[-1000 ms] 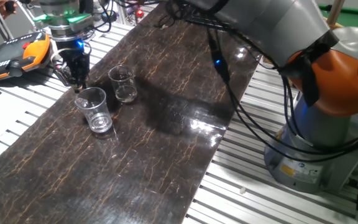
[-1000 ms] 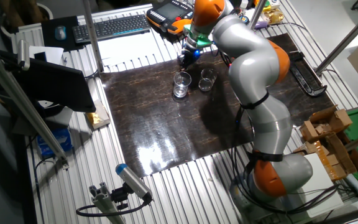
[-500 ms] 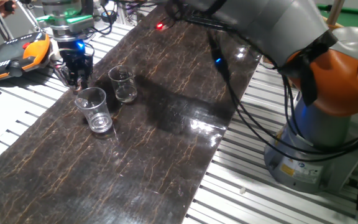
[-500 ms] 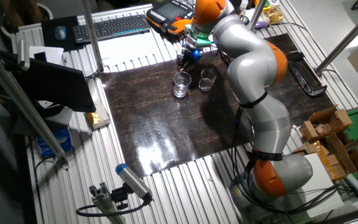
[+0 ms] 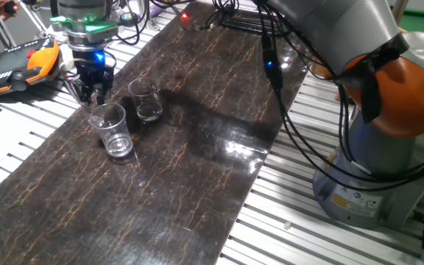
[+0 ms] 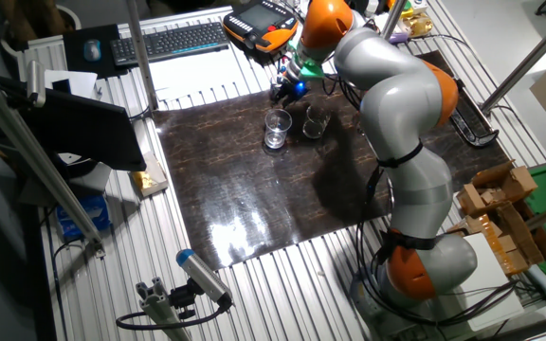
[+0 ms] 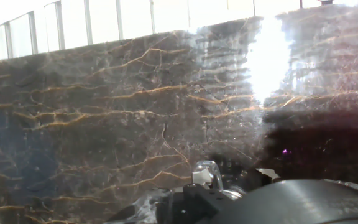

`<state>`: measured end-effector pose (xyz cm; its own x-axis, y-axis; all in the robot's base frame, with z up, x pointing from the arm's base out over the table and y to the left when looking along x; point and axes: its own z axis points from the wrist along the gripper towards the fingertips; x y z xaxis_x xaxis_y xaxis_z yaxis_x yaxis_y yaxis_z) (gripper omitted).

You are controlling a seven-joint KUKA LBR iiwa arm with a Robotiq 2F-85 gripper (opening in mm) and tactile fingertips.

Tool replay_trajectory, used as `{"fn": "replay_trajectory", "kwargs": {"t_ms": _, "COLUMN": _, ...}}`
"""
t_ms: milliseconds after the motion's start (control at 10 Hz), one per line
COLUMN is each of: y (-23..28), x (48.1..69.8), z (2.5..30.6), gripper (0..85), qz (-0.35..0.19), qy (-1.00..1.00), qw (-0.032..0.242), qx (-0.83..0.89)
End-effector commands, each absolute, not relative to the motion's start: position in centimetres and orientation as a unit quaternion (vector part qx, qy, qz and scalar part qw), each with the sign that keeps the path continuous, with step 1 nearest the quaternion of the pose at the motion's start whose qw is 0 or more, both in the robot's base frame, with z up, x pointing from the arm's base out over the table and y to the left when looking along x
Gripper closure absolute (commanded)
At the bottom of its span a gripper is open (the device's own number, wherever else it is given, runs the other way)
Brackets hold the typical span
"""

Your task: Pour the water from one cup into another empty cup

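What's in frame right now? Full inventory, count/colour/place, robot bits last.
taller clear tumbler: 1, clear, on the dark mat, just in front of the gripper
shorter clear cup: 1, clear, on the mat beside the tumbler, apart from it
water: clear, in the shorter cup
dark marbled mat: 1, dark brown with pale veins, over the slatted table
teach pendant: 1, orange and black, off the mat by the gripper
keyboard: 1, black, far edge of the table
cardboard boxes: a few, tan, beside the arm
gripper: 1, black, holding nothing; open or shut unclear
robot arm: 1, grey with orange joints
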<state>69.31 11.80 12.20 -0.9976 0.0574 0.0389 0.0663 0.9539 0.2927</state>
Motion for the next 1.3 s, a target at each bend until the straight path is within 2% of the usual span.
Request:
{"fn": "replay_trajectory", "kwargs": {"t_ms": 0, "y": 11.8, "x": 69.3, "z": 12.2, "gripper": 42.7, "qz": -0.148, "qy": -0.988, "qw": 0.018, "qx": -0.031}}
{"fn": "replay_trajectory", "kwargs": {"t_ms": 700, "y": 12.5, "x": 69.3, "z": 11.7, "gripper": 42.3, "qz": -0.157, "qy": -0.987, "qw": 0.015, "qx": -0.037}}
{"fn": "replay_trajectory", "kwargs": {"t_ms": 1200, "y": 13.6, "x": 69.2, "z": 11.5, "gripper": 42.3, "qz": -0.154, "qy": -0.987, "qw": 0.029, "qx": -0.045}}
